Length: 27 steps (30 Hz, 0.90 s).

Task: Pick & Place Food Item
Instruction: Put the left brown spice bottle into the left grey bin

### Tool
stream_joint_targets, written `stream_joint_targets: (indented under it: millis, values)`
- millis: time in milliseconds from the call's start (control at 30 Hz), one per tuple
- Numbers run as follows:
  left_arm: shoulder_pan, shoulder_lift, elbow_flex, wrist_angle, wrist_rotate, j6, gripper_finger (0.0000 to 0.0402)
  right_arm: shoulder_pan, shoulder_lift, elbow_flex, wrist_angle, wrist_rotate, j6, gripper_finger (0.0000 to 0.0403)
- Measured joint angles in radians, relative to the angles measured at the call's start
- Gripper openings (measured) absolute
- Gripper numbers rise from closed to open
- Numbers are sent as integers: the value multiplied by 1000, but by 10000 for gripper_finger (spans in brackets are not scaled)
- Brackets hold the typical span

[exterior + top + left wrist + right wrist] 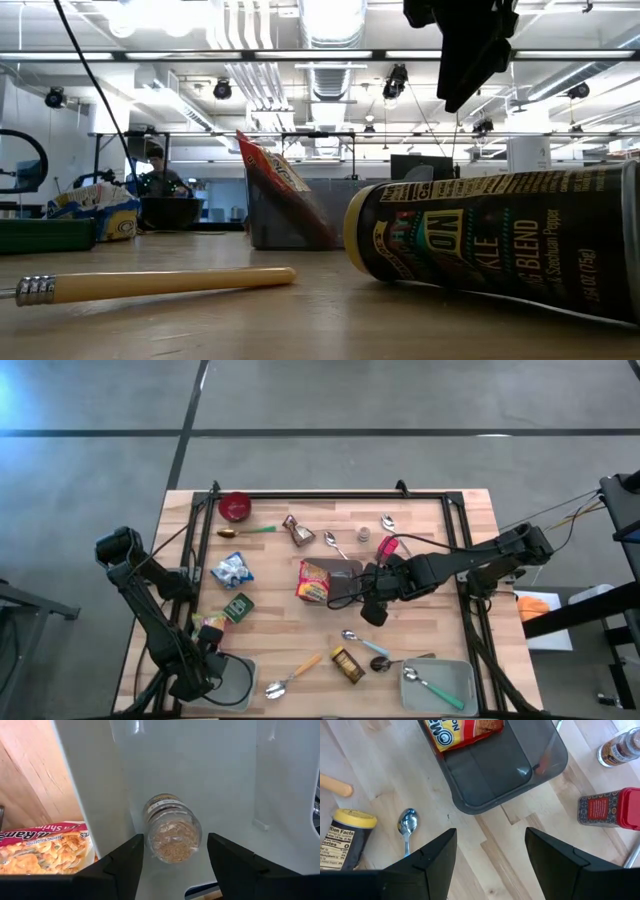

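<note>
A wooden table (pixel 280 635), seen from above, is scattered with food packets, jars and cutlery.

The left arm reaches to the table's 7 o'clock corner. There the left gripper (pixel 175 855) hangs over a pale tray (pixel 225 780). Its fingers (pixel 125 865) are spread, one on each side of a small grain jar (pixel 172 827) that lies on its side on the tray floor. Neither finger appears to touch the jar.

The right arm comes in from 3 o'clock. The right gripper (pixel 490 850) hovers near the table's centre, fingers parted, with only bare wood between them.

At its 11 o'clock sits a dark tray (pixel 495 775), with a red and yellow noodle packet (pixel 314 581) lying partly over its rim. A second pale tray (pixel 455 672) sits at the table's 5 o'clock corner.

A pink ramen packet (pixel 45 850) lies just outside the left tray. A red bowl (pixel 235 507) stands at 11 o'clock.

A yellow-lidded spice jar (pixel 348 664) lies on its side at 6 o'clock, near a wooden-handled spoon (pixel 292 675). A red box (pixel 607 809) and a small bottle (pixel 620 747) stand beyond the dark tray, towards 1 o'clock.
</note>
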Motion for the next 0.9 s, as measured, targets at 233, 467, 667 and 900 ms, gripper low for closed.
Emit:
stream_joint_targets:
  millis: [233,467,667,900]
  values:
    - [0,0,0,0,7,-1,225,0,0,0,2,0,0,233]
    - [0,0,0,0,11,-1,226,0,0,0,3,0,0,233]
    - [0,0,1,-4,59,-7,226,0,0,0,4,0,0,233]
    - [1,-16,9,-11,90,-15,226,0,0,0,5,0,0,233]
